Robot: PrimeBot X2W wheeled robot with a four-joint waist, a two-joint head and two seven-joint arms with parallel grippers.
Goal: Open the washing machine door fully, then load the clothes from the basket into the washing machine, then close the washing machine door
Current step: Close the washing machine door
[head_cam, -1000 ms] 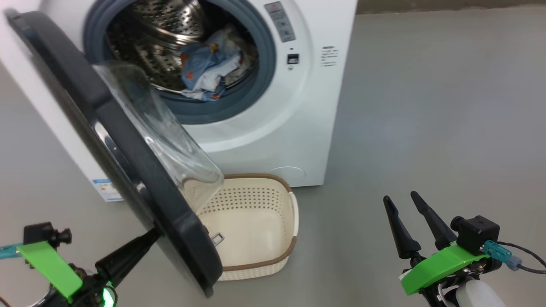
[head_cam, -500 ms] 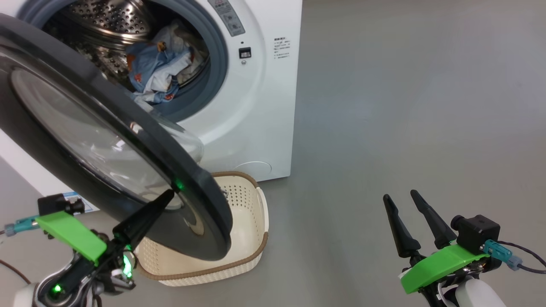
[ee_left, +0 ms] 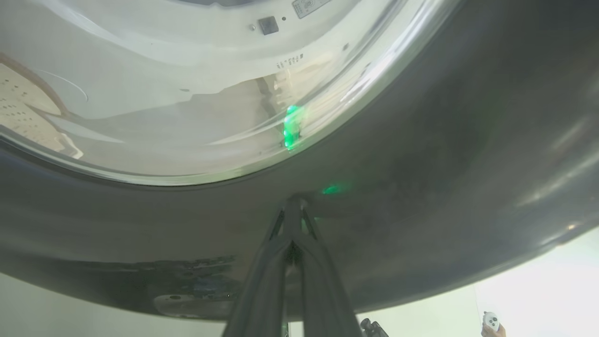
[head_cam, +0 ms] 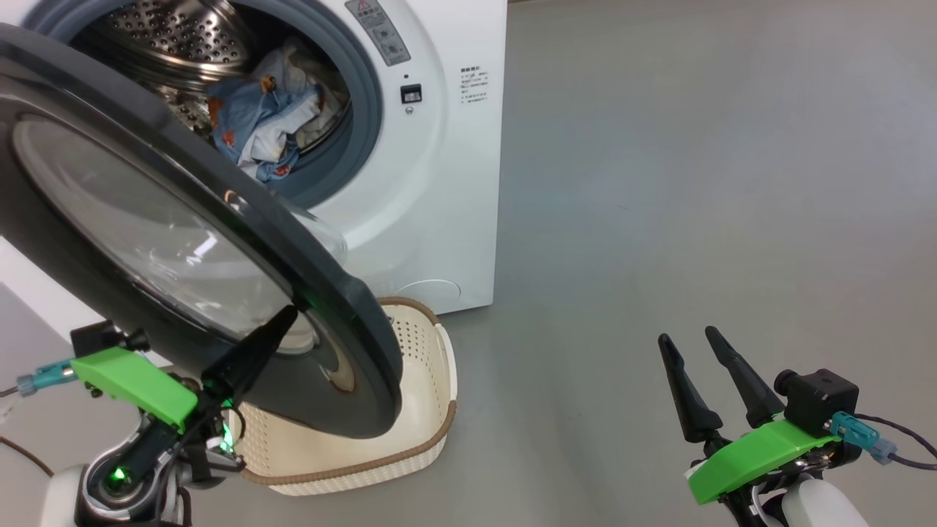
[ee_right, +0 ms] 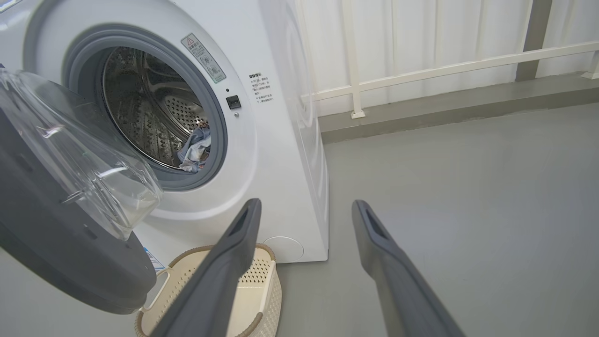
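Grey floor [head_cam: 659, 219]; closed left hand [head_cam: 285, 315] touches washing machine door [head_cam: 366, 395].

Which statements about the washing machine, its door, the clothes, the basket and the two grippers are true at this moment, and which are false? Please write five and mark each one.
1. The washing machine door is fully closed. False: it stands open and hangs over part of the basket.
2. The clothes lie inside the drum. True.
3. The right gripper holds a garment. False: it is open and empty, above the floor.
4. The left gripper is shut, with its tips against the washing machine door. True.
5. The basket stands on top of the washing machine. False: it stands on the floor in front of it.
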